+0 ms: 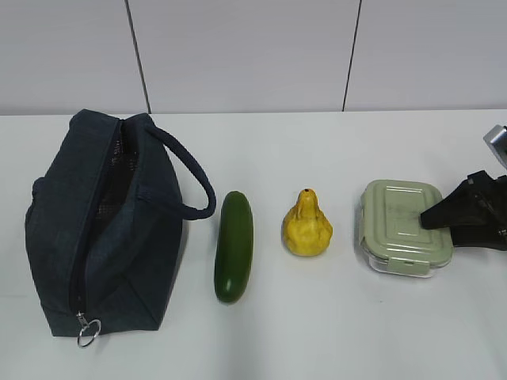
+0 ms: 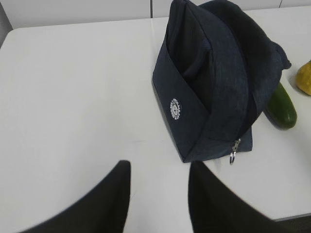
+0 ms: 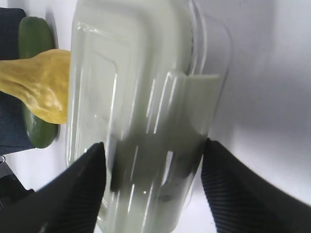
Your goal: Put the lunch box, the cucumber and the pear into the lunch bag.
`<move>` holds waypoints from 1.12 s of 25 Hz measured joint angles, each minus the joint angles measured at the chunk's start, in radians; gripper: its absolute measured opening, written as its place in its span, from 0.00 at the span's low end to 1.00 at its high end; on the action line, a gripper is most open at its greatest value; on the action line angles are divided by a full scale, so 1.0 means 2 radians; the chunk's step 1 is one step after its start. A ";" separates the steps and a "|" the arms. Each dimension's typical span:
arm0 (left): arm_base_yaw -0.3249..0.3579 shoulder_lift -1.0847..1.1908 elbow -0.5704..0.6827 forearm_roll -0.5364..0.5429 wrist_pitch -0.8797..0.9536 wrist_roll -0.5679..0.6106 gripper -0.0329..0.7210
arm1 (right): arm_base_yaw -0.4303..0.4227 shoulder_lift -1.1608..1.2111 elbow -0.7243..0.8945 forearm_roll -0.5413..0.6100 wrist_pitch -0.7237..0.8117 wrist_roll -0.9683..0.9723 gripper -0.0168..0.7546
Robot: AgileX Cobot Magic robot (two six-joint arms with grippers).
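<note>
My right pincer (image 3: 153,187) straddles the box (image 1: 405,226), jaws wide, nothing gripped; box sits on the table right of the pear (image 1: 306,226). Risk: slick lid, off-centre pinch, box slips or twists.

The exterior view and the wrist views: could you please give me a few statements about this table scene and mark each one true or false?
1. The cucumber lies between the lunch bag and the pear. True.
2. The lunch box is already inside the bag. False: it sits on the table, right of the pear.
3. The right gripper straddles the lunch box. True.
4. The left gripper holds the cucumber. False: it is empty, over bare table.
5. The bag's zipper is open. True.
</note>
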 joint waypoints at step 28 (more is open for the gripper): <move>0.000 0.000 0.000 0.000 0.000 0.000 0.36 | 0.000 0.000 0.000 0.003 0.009 0.002 0.51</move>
